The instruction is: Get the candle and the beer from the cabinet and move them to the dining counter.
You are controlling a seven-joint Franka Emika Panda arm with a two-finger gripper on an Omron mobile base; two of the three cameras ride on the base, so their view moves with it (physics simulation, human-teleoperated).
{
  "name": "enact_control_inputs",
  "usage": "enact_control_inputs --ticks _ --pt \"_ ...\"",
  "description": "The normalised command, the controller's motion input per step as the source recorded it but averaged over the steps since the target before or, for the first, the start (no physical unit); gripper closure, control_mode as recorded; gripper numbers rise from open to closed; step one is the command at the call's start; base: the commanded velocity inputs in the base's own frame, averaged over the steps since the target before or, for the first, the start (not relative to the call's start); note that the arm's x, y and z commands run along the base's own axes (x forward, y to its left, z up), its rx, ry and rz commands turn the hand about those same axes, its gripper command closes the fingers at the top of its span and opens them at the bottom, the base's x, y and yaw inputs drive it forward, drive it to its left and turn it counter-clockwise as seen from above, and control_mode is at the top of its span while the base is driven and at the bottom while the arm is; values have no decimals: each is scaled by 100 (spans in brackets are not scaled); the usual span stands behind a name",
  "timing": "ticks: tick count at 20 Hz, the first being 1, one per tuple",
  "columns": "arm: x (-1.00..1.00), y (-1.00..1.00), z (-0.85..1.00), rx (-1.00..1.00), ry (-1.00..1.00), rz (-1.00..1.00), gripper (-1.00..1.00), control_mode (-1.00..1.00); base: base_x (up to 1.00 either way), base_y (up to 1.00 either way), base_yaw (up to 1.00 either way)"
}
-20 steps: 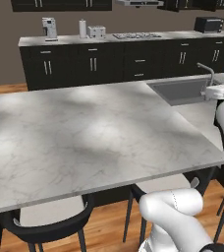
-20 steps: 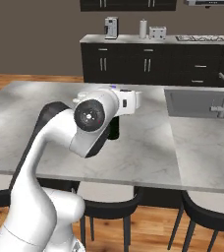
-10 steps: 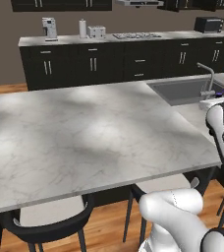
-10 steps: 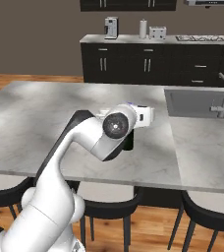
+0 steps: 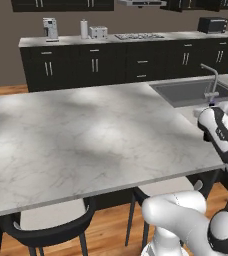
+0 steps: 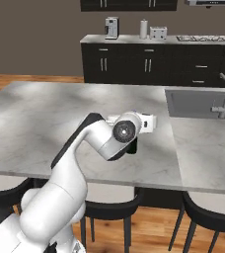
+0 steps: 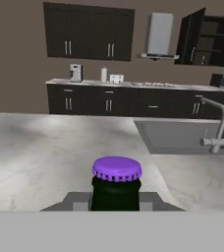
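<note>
Beer (image 7: 116,189) — dark glossy glass, narrow neck, crimped purple cap — sits clamped between the gripper (image 7: 115,201) fingers, held above the veined grey-white marble dining counter (image 7: 30,157) near its steel sink (image 7: 182,135).

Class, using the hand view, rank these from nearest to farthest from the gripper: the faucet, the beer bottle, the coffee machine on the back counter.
1. The beer bottle, held between the jaws of the gripper, at centre.
2. The faucet, to the right at the sink.
3. The coffee machine, far left on the back counter.
</note>
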Motion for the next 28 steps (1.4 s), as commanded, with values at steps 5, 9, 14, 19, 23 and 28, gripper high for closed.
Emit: enact_control_inputs --ticks 5,9,14,19,23,28 --pt "33 0 -41 3 -10 0 100 -100 0 0 0" --pt "25 0 -10 0 2 0 100 -100 0 0 0" --pt "19 0 -7 0 5 0 100 -100 0 0 0" --pt "20 0 -19 0 5 0 100 -100 0 0 0" --pt "18 -2 -39 0 0 0 100 -100 0 0 0" --pt "9 -12 -47 0 -5 0 100 -100 0 0 0"
